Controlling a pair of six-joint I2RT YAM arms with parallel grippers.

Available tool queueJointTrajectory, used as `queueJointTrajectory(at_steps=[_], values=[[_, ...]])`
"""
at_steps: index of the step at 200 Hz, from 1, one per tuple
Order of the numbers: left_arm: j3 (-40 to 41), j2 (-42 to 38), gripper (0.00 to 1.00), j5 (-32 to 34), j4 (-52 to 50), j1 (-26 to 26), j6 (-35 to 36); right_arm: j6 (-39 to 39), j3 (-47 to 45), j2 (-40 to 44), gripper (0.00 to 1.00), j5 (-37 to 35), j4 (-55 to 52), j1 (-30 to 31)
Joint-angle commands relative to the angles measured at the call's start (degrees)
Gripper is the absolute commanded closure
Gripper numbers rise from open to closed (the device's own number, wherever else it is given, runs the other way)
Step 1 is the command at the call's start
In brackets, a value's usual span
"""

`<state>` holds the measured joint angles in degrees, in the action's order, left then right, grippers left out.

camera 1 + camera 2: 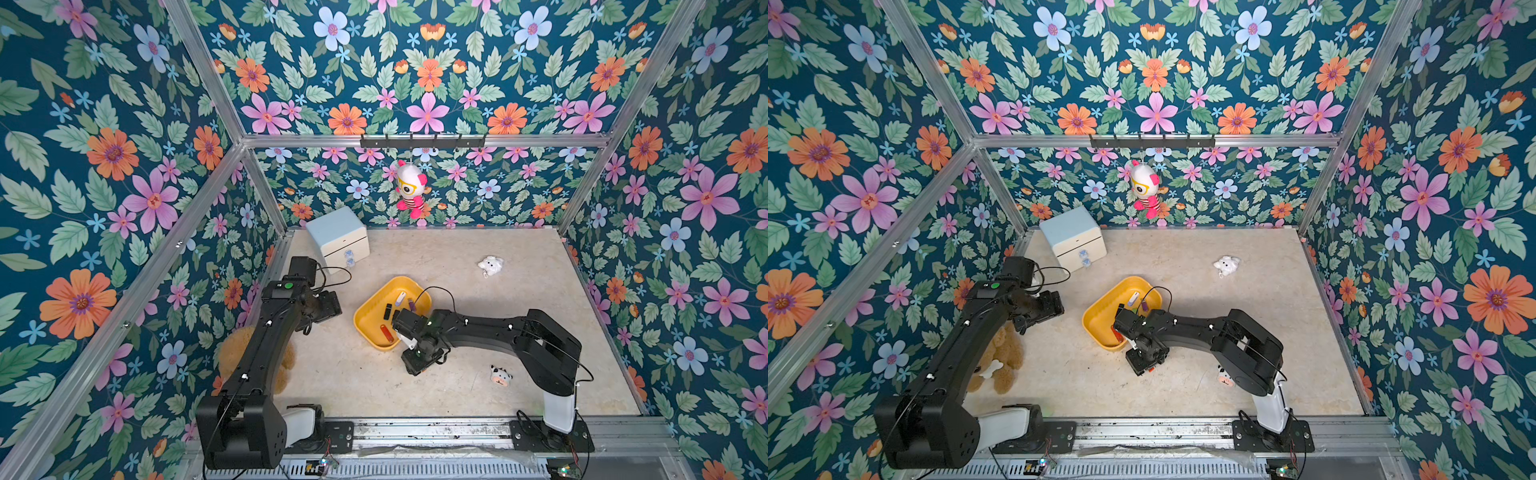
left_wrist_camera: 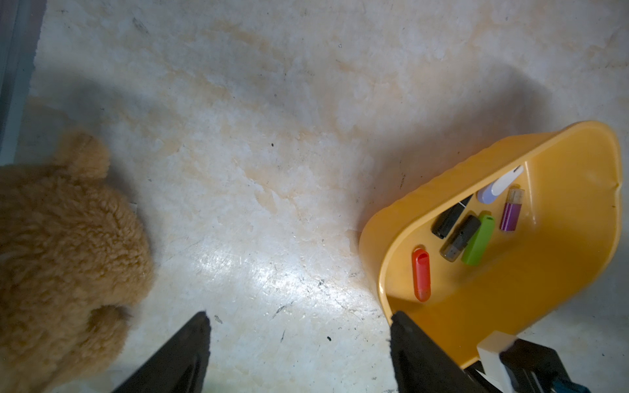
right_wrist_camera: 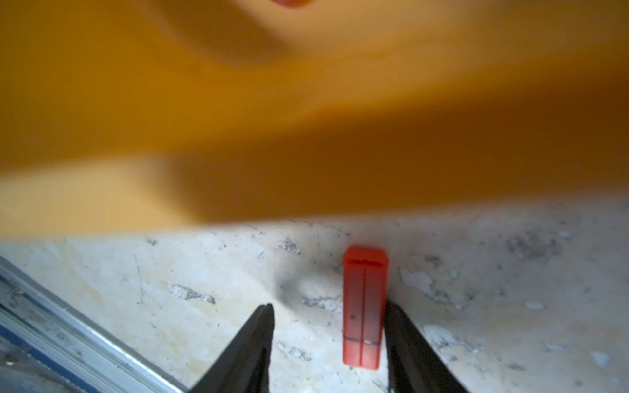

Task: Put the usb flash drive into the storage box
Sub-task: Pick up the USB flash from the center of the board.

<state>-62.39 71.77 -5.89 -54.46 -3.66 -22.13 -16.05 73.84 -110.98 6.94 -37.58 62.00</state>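
A red usb flash drive (image 3: 364,306) lies flat on the table just outside the storage box (image 3: 306,102), a shallow yellow tub also seen in both top views (image 1: 374,322) (image 1: 1096,322). My right gripper (image 3: 329,306) is down at the table and open. The drive lies between its jaws, against one finger, with a wide gap to the other. Several more flash drives lie inside the box (image 2: 544,279), among them a red oval one (image 2: 421,274) and a green one (image 2: 478,240). Left of the box, my left gripper (image 2: 300,314) hangs open over bare table.
A brown teddy bear (image 1: 232,357) lies under the left arm at the table's left side. A white two-drawer cabinet (image 1: 338,237) stands at the back left. A small white plush (image 1: 491,266) and a cow toy (image 1: 500,376) lie to the right.
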Motion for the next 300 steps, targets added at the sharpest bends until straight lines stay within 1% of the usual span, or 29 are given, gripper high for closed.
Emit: queueJointTrajectory(at_steps=[1,22,45,118,133,152,199,248,282,300], values=[[0.3,-0.2,0.15,-0.4,-0.3,0.0,0.7,-0.8,-0.5,0.3,0.41,-3.3,-1.1,0.1],[0.3,-0.4,0.15,-0.4,-0.5,0.1,0.8,-0.8,-0.2,0.7,0.4,-4.5,-0.8,0.1],[0.4,-0.6,0.15,-0.3,-0.5,0.1,0.8,-0.6,-0.4,0.8,0.42,-5.1,-0.2,0.2],[0.9,-1.2,0.14,-0.3,-0.8,0.0,0.9,-0.4,-8.5,4.8,0.43,-10.1,9.4,1.1],[1.0,-1.4,0.14,-0.2,-0.8,0.0,0.9,-0.4,-8.9,5.1,0.44,-12.0,9.8,1.8],[1.3,-1.5,0.14,-0.2,-1.0,0.1,1.0,-0.3,-8.9,4.7,0.46,-12.6,9.8,2.2],[2.1,-2.2,0.14,-0.1,-0.9,0.0,1.0,-0.6,-8.9,3.8,0.53,-12.4,9.1,3.3],[2.3,-2.2,0.14,-0.1,-0.9,0.1,1.0,-1.1,-8.3,3.5,0.67,-11.9,8.4,4.2],[2.4,-2.2,0.14,-0.2,-0.7,0.1,0.9,-1.3,-8.0,3.4,0.74,-11.2,8.0,4.3],[2.7,-2.2,0.14,-0.4,-0.5,0.0,0.9,-1.4,-8.0,3.4,0.8,-10.7,7.9,4.3]])
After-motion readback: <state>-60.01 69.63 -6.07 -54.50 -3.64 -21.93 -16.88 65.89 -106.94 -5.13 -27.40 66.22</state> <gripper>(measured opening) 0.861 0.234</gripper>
